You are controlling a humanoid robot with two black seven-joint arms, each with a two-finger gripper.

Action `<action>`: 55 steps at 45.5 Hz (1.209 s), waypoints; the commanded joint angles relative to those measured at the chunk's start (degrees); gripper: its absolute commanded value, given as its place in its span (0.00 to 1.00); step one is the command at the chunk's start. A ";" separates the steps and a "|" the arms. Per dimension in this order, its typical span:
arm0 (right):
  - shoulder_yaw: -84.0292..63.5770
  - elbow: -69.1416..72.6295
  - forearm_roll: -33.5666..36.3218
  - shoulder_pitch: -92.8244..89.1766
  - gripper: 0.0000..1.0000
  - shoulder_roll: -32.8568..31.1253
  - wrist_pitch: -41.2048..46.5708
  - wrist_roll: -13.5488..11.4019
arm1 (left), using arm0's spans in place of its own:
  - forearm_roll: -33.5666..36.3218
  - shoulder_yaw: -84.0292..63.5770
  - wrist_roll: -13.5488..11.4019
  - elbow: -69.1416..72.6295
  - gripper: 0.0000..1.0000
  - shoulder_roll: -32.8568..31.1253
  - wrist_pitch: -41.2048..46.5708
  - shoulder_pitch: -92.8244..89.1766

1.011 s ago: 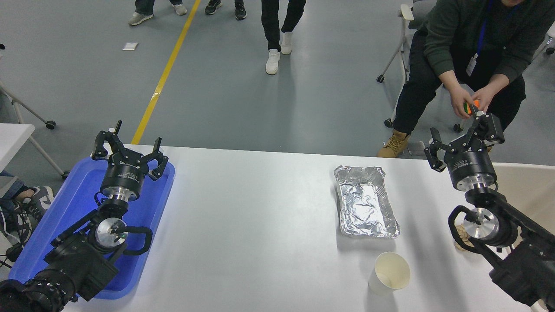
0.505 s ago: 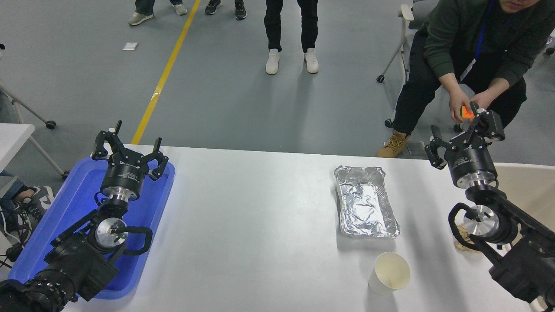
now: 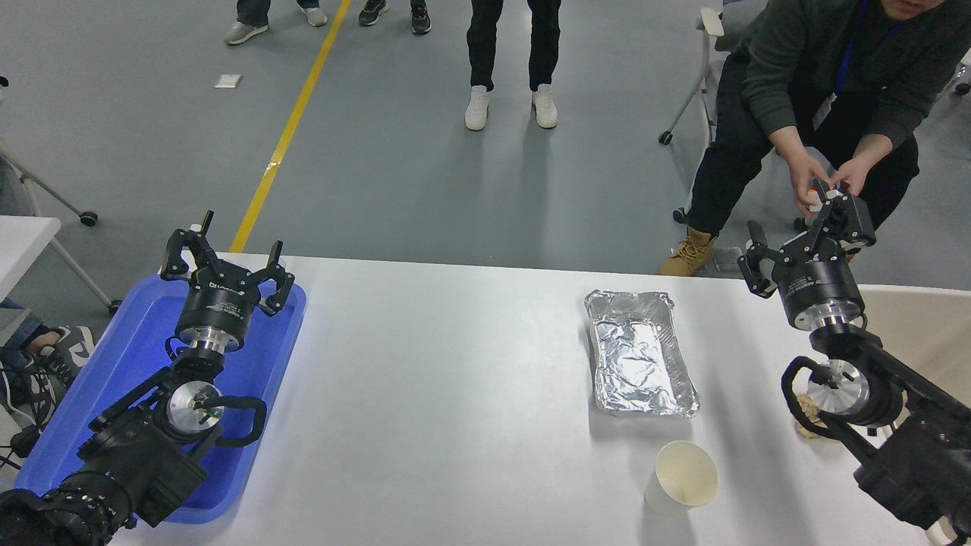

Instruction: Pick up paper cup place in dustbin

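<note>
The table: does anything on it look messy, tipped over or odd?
Nothing is spilled. The paper cup stands upright near the front edge. The foil tray is crinkled and lies slightly askew. A crumpled tan wad sits half hidden behind the right arm.

White paper cup, blue tray, silver foil tray
</note>
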 commanded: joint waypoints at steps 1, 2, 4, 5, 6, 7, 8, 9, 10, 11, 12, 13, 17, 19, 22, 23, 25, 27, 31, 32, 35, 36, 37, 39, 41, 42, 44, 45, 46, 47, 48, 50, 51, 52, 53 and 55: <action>-0.08 -0.26 0.00 0.20 1.00 -0.15 0.00 0.00 | 0.02 0.00 -0.01 0.00 1.00 0.00 0.00 0.02; -0.08 -0.43 0.00 0.20 1.00 -0.15 0.00 0.00 | 0.02 0.00 -0.01 0.00 1.00 0.00 0.00 0.02; -0.34 -0.70 0.00 0.20 1.00 -0.24 0.00 0.00 | 0.02 0.00 -0.01 0.00 1.00 0.00 0.00 0.02; -0.69 -0.70 0.00 0.20 1.00 -0.42 0.00 0.00 | 0.02 0.00 -0.01 0.00 1.00 0.00 0.00 0.02; -1.30 -0.87 0.00 0.37 1.00 -0.50 0.00 0.00 | -0.07 0.00 -0.01 0.00 1.00 0.00 -0.09 0.02; -2.00 -1.05 0.00 0.72 1.00 -0.51 0.00 0.00 | 0.02 0.00 -0.01 0.00 1.00 0.00 0.00 0.02; -2.97 -1.40 0.00 1.25 1.00 -0.59 0.00 0.00 | 0.02 0.00 -0.01 0.00 1.00 0.00 0.00 0.02; -5.59 -2.36 0.00 2.73 1.00 -0.68 -0.09 0.00 | 0.02 0.00 -0.01 0.00 1.00 0.00 0.00 -0.07; -6.92 -2.80 0.00 3.44 1.00 -0.94 -0.09 0.00 | 0.02 0.00 -0.01 0.00 1.00 0.00 0.00 0.02; -8.24 -3.24 0.00 4.14 1.00 -1.55 -0.09 0.00 | 0.02 0.00 -0.01 0.00 1.00 0.00 0.00 0.02; -9.73 -3.59 0.00 4.85 1.00 -2.34 -0.09 0.00 | 0.02 0.00 -0.01 0.00 1.00 0.00 0.00 0.02; -11.22 -3.95 0.09 5.64 1.00 -3.22 -0.17 0.00 | 0.02 0.00 -0.01 0.00 1.00 0.00 0.00 -0.07; -18.16 -4.30 0.70 9.15 1.00 -7.18 -0.53 -0.09 | 0.02 0.00 -0.01 0.00 1.00 0.00 0.00 0.02; -22.12 -4.30 0.97 10.91 1.00 -8.41 -0.79 -0.09 | -0.07 0.00 -0.01 0.00 1.00 0.00 0.00 -0.07; -28.88 -4.30 0.97 14.34 1.00 -9.82 -0.79 -0.09 | 0.02 0.00 -0.01 0.00 1.00 0.00 0.00 -0.07; -31.25 -4.30 0.97 15.57 1.00 -10.52 -0.79 -0.09 | -0.07 0.00 -0.01 0.00 1.00 0.00 0.00 0.02; -36.00 -4.30 1.05 18.11 1.00 -12.53 -0.79 -0.09 | 0.02 0.00 -0.01 0.00 1.00 0.00 0.00 -0.07; -41.01 -4.30 1.05 20.66 1.00 -14.91 -0.62 -0.09 | 0.02 0.00 -0.01 0.00 1.00 0.00 0.00 0.02; -51.82 -4.21 1.05 26.72 1.00 -17.64 -0.26 -0.17 | 0.02 0.00 -0.01 0.00 1.00 0.00 0.00 0.02; -54.63 -4.21 1.05 28.31 1.00 -17.99 -0.18 -0.17 | 0.02 0.00 -0.01 0.00 1.00 0.00 0.00 0.02; -63.06 -4.21 0.97 33.40 1.00 -18.96 0.00 -0.35 | 0.02 0.00 -0.01 0.00 1.00 0.00 0.00 0.02; -66.14 -4.13 0.88 35.07 1.00 -19.22 0.18 -0.35 | 0.02 0.00 -0.01 0.00 1.00 0.00 0.00 0.02; -69.13 -3.95 0.71 36.92 1.00 -19.31 0.26 -0.44 | 0.02 0.00 -0.01 0.00 1.00 0.00 0.00 -0.07; -75.37 -3.69 0.35 40.78 1.00 -19.31 0.26 -0.35 | 0.02 0.00 -0.01 0.00 1.00 0.00 -0.09 -0.07; -81.26 -3.42 0.18 44.65 1.00 -19.23 0.35 -0.44 | 0.02 0.00 -0.01 0.00 1.00 0.00 0.00 -0.07; -84.07 -3.42 0.00 46.41 1.00 -19.05 0.44 -0.44 | 0.02 0.00 -0.01 0.00 1.00 0.00 0.00 -0.07; -89.52 -3.42 0.00 49.92 1.00 -18.70 0.88 -0.44 | 0.02 0.00 -0.01 0.00 1.00 0.00 -0.09 -0.07; -92.16 -3.42 0.00 51.51 1.00 -18.44 1.40 -0.44 | 0.02 0.00 -0.01 0.00 1.00 0.00 -0.09 -0.07; -94.62 -3.34 0.00 53.27 1.00 -18.09 2.10 -0.44 | 0.02 0.00 -0.01 0.00 1.00 0.00 0.00 -0.07; -97.00 -3.42 0.00 54.85 1.00 -17.47 3.15 -0.44 | 0.02 0.00 -0.01 0.00 1.00 0.00 -0.09 -0.07; -99.37 -3.42 0.00 56.43 1.00 -16.86 4.47 -0.44 | 0.02 0.00 -0.01 0.00 1.00 0.00 -0.09 0.02; -103.68 -3.42 0.00 59.33 1.00 -15.80 7.63 -0.44 | 0.02 0.00 -0.01 0.00 1.00 0.00 -0.09 -0.07; -105.70 -3.42 0.00 60.65 1.00 -15.28 9.39 -0.44 | 0.02 0.00 -0.01 0.00 1.00 0.00 -0.09 -0.07; -107.72 -3.42 0.00 61.97 1.00 -14.66 11.23 -0.44 | 0.02 0.00 -0.01 0.00 1.00 0.00 -0.09 -0.07; -109.66 -3.34 0.00 63.29 1.00 -14.05 13.08 -0.44 | 0.02 0.00 -0.01 0.00 1.00 0.00 -0.09 -0.07; -112.65 -3.25 0.00 65.40 1.00 -12.73 16.16 -0.44 | 0.02 0.00 -0.01 0.00 1.00 0.00 -0.09 -0.07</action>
